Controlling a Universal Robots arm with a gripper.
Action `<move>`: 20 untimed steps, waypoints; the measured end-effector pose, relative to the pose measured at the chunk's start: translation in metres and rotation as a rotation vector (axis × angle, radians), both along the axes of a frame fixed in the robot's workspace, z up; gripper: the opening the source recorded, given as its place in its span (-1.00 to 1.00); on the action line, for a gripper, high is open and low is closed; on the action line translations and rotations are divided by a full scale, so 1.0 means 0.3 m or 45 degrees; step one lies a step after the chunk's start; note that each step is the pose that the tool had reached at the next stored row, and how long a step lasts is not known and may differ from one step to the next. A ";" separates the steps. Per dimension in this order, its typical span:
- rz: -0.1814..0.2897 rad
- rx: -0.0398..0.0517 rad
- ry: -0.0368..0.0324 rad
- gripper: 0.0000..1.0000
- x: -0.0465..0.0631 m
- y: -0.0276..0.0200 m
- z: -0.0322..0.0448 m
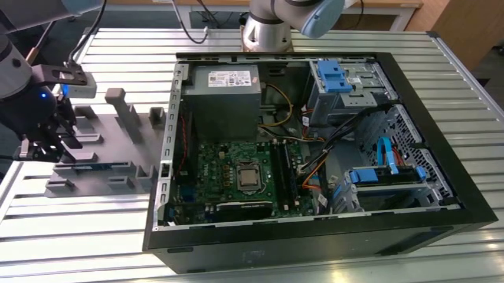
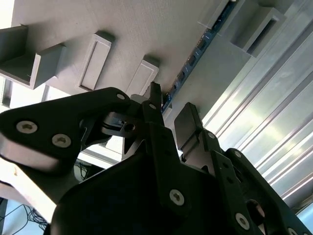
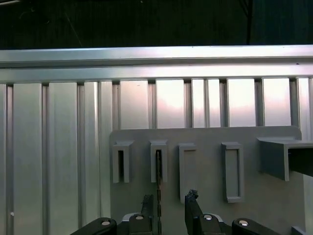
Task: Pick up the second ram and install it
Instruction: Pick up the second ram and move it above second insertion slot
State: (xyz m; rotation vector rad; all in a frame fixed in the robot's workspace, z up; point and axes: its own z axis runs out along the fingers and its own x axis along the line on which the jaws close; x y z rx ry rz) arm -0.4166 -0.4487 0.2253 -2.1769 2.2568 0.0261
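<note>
- gripper (image 3: 168, 198) fingers apart, straddling the second ram (image 3: 158, 169), no clamp yet.
- ram sits edge-up in the grey holder (image 3: 205, 134), well apart from the pc case (image 1: 315, 236).
- my read: pick-up and install both left.

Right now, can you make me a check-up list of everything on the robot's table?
Surface: ribbed metal table, carrying a grey holder tray and an open computer case.
Job's things: second ram stands on edge in a tray slot; green motherboard lies in the case.
Clutter: nothing seen.
Gripper: gripper open, straddling the ram over the tray.
Cables: coloured wire bundle inside the case; blue cable by the drive bay.
Surroundings: arm base at the table's far edge.
</note>
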 end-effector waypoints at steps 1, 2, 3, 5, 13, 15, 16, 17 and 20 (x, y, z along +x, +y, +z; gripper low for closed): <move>0.000 0.000 -0.0002 -0.22 0.000 0.000 -0.004; 0.000 0.000 -0.0003 -0.22 0.000 0.000 -0.007; 0.000 -0.001 -0.0005 -0.22 0.000 0.000 -0.011; 0.000 -0.002 -0.0020 -0.22 0.000 0.000 -0.018; 0.000 -0.020 -0.0174 -0.22 0.000 -0.001 -0.036; 0.000 -0.020 -0.0183 -0.22 0.000 -0.001 -0.041; 0.000 -0.020 -0.0187 -0.22 0.000 -0.001 -0.043; 0.000 -0.020 -0.0191 -0.22 0.000 -0.001 -0.046; 0.000 -0.020 -0.0201 -0.22 0.000 -0.001 -0.055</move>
